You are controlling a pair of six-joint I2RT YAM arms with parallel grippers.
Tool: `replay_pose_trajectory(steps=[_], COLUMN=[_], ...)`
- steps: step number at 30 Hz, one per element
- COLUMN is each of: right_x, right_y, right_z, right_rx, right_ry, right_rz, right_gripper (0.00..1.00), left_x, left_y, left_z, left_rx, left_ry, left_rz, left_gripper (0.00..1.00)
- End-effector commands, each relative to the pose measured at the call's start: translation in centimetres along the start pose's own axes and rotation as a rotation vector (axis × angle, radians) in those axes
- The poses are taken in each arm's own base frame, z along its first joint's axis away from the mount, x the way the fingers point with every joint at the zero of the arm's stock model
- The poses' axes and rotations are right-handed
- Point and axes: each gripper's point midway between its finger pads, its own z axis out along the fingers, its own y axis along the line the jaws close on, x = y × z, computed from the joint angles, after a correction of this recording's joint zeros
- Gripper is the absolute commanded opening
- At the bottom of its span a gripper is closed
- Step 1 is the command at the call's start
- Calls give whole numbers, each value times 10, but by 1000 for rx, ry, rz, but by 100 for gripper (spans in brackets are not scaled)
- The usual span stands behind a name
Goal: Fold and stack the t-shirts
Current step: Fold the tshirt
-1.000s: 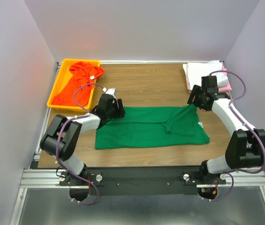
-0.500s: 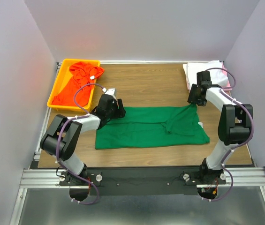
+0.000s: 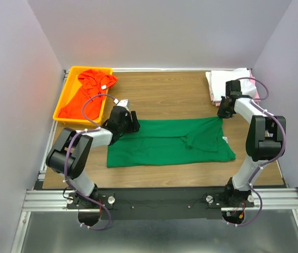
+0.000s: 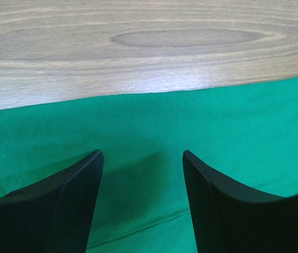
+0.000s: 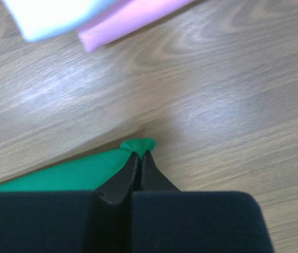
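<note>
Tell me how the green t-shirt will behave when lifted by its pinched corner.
Probably floppy: the green t-shirt lies flat with soft creases, so it should sag from the corner pinched in the right gripper. Likely light, since the cloth looks thin. That small pinch might slip, as only a tip of cloth shows past the jaws.

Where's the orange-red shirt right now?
In the top view, the orange-red shirt lies bunched in the yellow tray at the table's far left corner.

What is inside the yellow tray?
A crumpled orange-red t-shirt with a white tag lies in the yellow tray. Whatever is under the shirt is covered.
</note>
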Motion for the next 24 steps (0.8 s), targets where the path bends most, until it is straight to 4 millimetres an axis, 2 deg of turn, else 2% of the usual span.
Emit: replay_pose_trajectory(steps=[1,6,9,13,18,20,21,24], right_x=[-14,-21,-23,-22,-32,-39,-41,-48], right_y=[-9,-24,-18,-23,-28,-28,-27,-31], right_z=[-4,-10,-13,-15,-26,-34,-37,-43], right_rx=[-35,-70,-119,-124,-122,-133,-136,-138], right_ry=[-19,-28,-28,-28,-71,-94,-102,-124], right_rz=[61,142,157,183,205,209,209,222], right_gripper=[0,0,0,0,0,4,10,18], left_x=[8,9,9,7,5,-1,-5,-9], left_y=[17,16,16,15,14,18,17,18], left_z=[-2,-5,-6,-9,-12,-14,-14,-15], left_rx=[-47,-43,-45,-42,-40,-69,-73,-87], left_ry=[12,8,7,-3,-6,-27,-34,-38], left_rz=[1,-13,-17,-23,-29,-31,-30,-26], left_gripper=[70,70,70,70,70,70,70,70])
